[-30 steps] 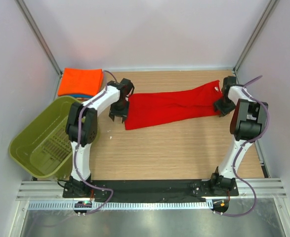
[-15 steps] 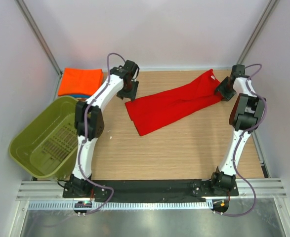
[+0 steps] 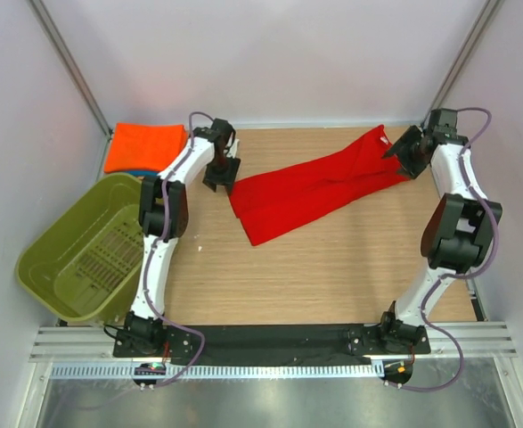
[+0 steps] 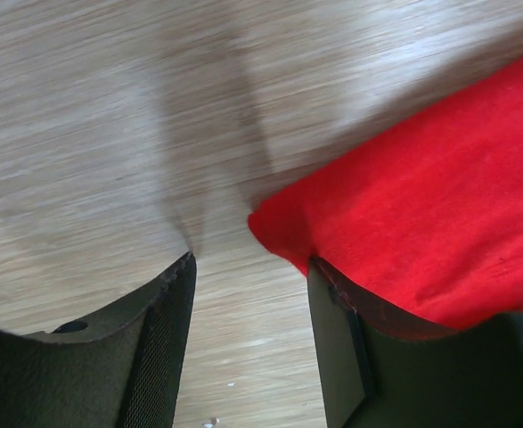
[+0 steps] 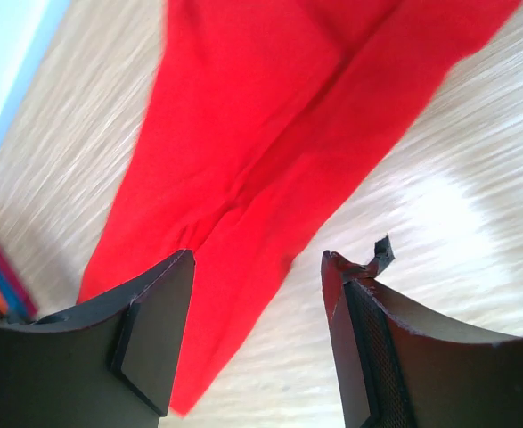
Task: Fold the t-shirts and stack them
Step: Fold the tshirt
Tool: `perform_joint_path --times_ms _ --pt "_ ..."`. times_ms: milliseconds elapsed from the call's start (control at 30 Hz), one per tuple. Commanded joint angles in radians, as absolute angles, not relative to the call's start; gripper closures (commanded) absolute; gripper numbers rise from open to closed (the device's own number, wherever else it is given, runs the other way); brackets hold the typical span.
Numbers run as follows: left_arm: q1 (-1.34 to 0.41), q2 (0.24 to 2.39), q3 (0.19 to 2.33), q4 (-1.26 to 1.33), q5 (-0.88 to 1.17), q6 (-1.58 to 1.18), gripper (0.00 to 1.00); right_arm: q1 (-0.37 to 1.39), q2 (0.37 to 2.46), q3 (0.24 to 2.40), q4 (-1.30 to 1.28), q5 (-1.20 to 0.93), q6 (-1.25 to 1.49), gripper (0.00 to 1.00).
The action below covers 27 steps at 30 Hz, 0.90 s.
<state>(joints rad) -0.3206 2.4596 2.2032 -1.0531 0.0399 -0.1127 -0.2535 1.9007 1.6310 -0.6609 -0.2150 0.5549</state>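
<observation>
Red t-shirt [image 3: 319, 183] lies folded into a long narrow strip on the wooden table [image 3: 332, 276]. It runs slantwise from the middle of the far half up toward the far right corner. Seen from above, the left gripper [image 3: 218, 181] hangs just beside the strip's left end and the right gripper [image 3: 401, 153] sits at its right end. Whether either one touches the cloth is hard to say from this height. An orange t-shirt [image 3: 145, 145] rests folded in the far left corner on top of a blue t-shirt [image 3: 134, 171], of which only a thin edge shows. An olive-green basket [image 3: 78, 259] sits at the table's left side, nearer than that stack.

In the left wrist view the jaws stand spread with bare wood in the gap and nothing pinched. A corner of the red cloth reaches toward the gap from the right and passes behind the right-hand jaw.

In the right wrist view the jaws are likewise spread and grip nothing. The red strip lies below them and stretches away, with a crease running along its length. A blurred streak of orange and blue at the left border is probably the stack.
</observation>
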Motion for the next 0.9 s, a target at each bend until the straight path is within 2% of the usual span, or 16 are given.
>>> perform_joint_path --times_ms 0,300,800,867 --pt "-0.331 2.436 2.197 -1.034 0.072 -0.084 0.46 -0.212 1.784 1.542 -0.617 -0.302 0.581 0.34" --pt "-0.330 2.381 2.143 -0.953 0.161 -0.045 0.46 -0.156 1.646 1.315 -0.591 -0.350 0.551 0.34" --pt "-0.319 2.443 2.224 -0.960 0.216 0.038 0.46 -0.155 1.594 1.292 -0.629 -0.339 0.517 0.34" --pt "-0.318 2.465 2.241 -0.983 0.213 0.046 0.49 -0.155 1.594 1.290 -0.627 -0.336 0.518 0.34"
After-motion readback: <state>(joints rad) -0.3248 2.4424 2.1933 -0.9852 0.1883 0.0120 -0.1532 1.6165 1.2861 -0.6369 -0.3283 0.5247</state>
